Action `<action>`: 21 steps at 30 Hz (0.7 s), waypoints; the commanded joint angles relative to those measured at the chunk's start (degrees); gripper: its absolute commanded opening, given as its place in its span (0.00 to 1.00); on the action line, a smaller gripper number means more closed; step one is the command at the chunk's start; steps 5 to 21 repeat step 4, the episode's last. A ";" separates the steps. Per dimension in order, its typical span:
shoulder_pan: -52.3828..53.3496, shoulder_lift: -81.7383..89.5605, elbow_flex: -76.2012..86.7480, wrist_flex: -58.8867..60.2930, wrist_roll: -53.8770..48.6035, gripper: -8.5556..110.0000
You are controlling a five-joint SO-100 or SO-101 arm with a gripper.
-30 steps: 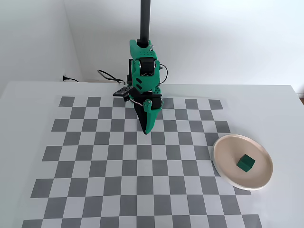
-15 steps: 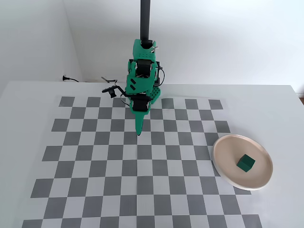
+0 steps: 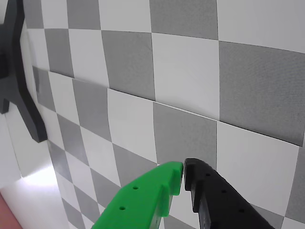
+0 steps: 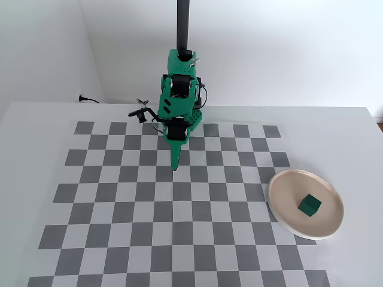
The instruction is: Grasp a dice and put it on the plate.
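In the fixed view a small dark green dice (image 4: 309, 205) lies inside the pale pink plate (image 4: 287, 185) at the right of the checkered mat. My gripper (image 4: 175, 166) hangs point-down near the arm's base, far to the left of the plate, and holds nothing. The wrist view shows the gripper (image 3: 183, 172) with its green finger (image 3: 152, 195) and black finger (image 3: 214, 200) meeting at the tips over the checker squares, shut and empty. Dice and plate are out of the wrist view.
A grey-and-white checkered mat (image 4: 119, 209) covers the white table. The arm's base and a black pole (image 4: 182, 24) stand at the back centre, with cables (image 4: 134, 95) behind. A dark bracket (image 3: 19, 86) shows at the wrist view's left edge.
The gripper swung left and turned over the first half second, then held still. Dice and plate have not moved.
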 commanded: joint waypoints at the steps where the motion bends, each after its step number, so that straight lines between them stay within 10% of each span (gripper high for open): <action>1: -0.62 0.44 -1.23 -0.53 -0.53 0.04; 21: -0.62 0.44 -1.23 -0.70 -0.53 0.04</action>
